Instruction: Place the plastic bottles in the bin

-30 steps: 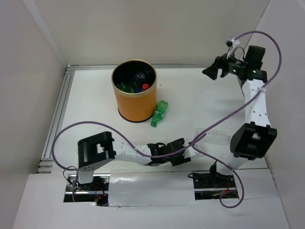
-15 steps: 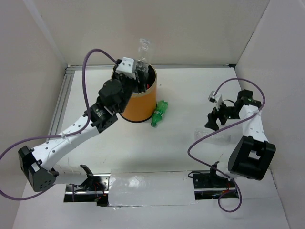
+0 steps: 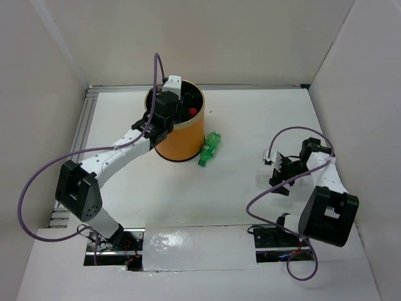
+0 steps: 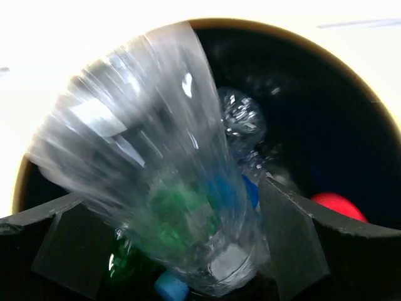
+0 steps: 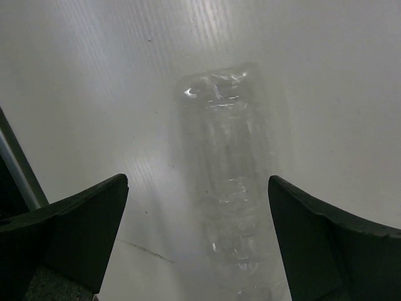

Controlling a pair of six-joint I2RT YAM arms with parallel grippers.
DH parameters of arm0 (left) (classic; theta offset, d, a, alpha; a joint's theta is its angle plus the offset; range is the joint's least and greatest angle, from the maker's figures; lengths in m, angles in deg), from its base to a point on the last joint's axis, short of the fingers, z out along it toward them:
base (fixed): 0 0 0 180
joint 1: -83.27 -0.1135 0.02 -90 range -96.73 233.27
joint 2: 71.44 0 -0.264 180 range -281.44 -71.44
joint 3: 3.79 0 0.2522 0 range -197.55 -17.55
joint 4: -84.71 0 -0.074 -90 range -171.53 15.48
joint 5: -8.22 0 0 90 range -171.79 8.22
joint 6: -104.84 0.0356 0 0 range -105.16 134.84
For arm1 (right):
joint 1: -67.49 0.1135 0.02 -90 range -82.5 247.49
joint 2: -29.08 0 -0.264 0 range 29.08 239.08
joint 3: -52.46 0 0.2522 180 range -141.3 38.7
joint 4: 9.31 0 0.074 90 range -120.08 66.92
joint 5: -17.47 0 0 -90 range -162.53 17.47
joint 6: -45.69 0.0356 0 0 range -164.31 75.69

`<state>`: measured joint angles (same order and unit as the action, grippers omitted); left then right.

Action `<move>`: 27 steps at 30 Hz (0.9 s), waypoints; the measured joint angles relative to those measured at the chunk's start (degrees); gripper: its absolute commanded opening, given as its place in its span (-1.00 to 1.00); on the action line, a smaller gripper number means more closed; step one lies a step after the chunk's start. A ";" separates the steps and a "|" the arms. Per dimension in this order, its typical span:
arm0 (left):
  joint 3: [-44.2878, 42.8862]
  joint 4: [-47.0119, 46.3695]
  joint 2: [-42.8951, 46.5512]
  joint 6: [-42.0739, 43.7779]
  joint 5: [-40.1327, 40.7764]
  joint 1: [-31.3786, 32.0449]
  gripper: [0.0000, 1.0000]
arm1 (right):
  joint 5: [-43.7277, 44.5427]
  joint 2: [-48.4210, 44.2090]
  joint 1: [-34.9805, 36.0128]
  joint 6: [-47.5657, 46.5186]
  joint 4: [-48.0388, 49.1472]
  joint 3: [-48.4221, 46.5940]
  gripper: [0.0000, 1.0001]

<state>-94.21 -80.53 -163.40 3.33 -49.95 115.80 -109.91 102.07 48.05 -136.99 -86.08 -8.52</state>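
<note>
The orange bin (image 3: 183, 139) stands at the back left of the table, its gold rim (image 4: 263, 26) filling the left wrist view. My left gripper (image 3: 177, 105) hangs open over its mouth. A clear bottle (image 4: 156, 169) shows blurred between the spread fingers (image 4: 291, 244), dropping inside. Below it lie a green bottle (image 4: 125, 263), a blue cap (image 4: 170, 287) and a red cap (image 4: 338, 205). Another green bottle (image 3: 210, 149) lies on the table against the bin's right side. My right gripper (image 3: 280, 172) is open just above a clear bottle (image 5: 229, 188) lying flat, a finger on each side.
White walls close in the table on the left, back and right. A metal rail (image 3: 78, 150) runs along the left edge. Purple cables (image 3: 263, 197) loop from both arms over the near part of the table.
My left gripper has opened and sunk to the bin's mouth, letting go of the clear bottle it held above the rim. The right gripper has come down over the clear bottle on the table.
</note>
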 measured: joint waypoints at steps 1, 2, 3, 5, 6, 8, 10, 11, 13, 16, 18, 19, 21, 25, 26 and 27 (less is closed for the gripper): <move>-0.09 -0.17 1.03 0.66 0.28 0.68 0.96 | 0.46 0.17 0.39 -0.20 0.74 1.07 0.98; -0.15 -0.15 2.23 1.42 0.79 1.62 0.93 | 0.81 0.52 0.85 -0.22 1.68 1.81 0.98; -0.09 -0.17 3.82 2.62 0.90 3.06 0.89 | 1.16 1.07 1.31 -0.17 2.78 2.60 0.92; 0.39 -0.74 7.69 4.44 -0.26 7.34 0.66 | 2.29 2.97 2.21 0.39 5.53 3.91 0.74; 0.92 -1.49 9.60 5.31 -1.49 9.88 0.51 | 2.78 3.87 2.58 0.81 7.21 4.39 0.37; 2.93 -3.10 13.25 6.62 -3.45 15.21 0.05 | 2.89 5.70 2.89 1.66 9.16 4.44 -0.04; 6.45 -5.38 15.45 7.04 -5.07 19.69 -0.04 | 2.32 6.56 2.95 2.51 9.03 2.64 -0.38; 8.85 -6.27 15.96 6.95 -5.81 21.53 -0.04 | 2.27 7.15 2.97 2.69 9.16 1.64 -0.62; 12.11 -7.61 15.52 6.73 -6.95 23.28 0.26 | 2.08 9.09 2.97 3.26 8.96 -0.87 -0.75; 17.16 -7.39 9.22 6.01 -6.62 26.10 0.48 | 0.35 10.29 2.97 5.01 7.58 -6.36 -0.77; 17.62 -6.75 4.57 5.14 -6.40 26.91 0.50 | -2.43 10.64 2.97 7.13 4.52 -14.53 -0.77; 17.92 -6.67 2.80 4.90 -6.36 27.28 0.50 | -4.57 11.08 3.08 8.55 3.37 -20.00 -0.80; 19.47 -6.67 1.14 3.98 -6.34 27.74 0.50 | -9.55 12.02 3.32 12.22 4.26 -32.11 -0.80; 22.82 -7.56 0.59 2.03 -6.78 28.74 0.50 | -20.22 13.42 7.02 30.16 14.16 -50.29 -0.80; 23.39 -7.91 0.13 1.49 -6.86 29.09 0.50 | -22.73 13.68 8.90 36.28 18.49 -52.72 -0.80; 24.00 -8.28 -0.70 0.63 -7.21 29.62 0.50 | -24.90 14.34 11.50 43.15 23.56 -54.69 -0.80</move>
<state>-70.21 -88.81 -164.10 3.97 -57.16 145.42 -134.81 116.40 59.55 -93.84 -62.52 -63.20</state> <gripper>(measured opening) 0.752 0.443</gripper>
